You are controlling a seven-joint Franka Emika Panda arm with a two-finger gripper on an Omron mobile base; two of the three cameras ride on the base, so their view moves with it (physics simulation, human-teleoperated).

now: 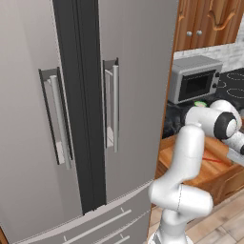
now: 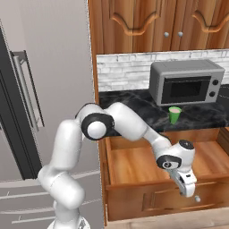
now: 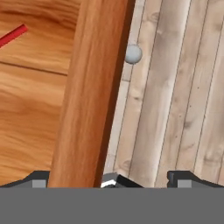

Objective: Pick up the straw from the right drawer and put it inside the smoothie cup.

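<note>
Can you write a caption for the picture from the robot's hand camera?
Open gripper hangs over the open right drawer's front edge, the red straw lying inside.

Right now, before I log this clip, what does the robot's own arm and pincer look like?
The arm is built of smooth, rounded glossy white segments, like fat tubes joined end to end, with dark grey to black rings and round caps at the joints. No cables or lettering can be seen on it. The pincer is a pale grey-white block hanging from a white wrist with a dark round cap; in the hand view its finger tips are small and dark.

Grey fridge, wooden cabinets
</note>
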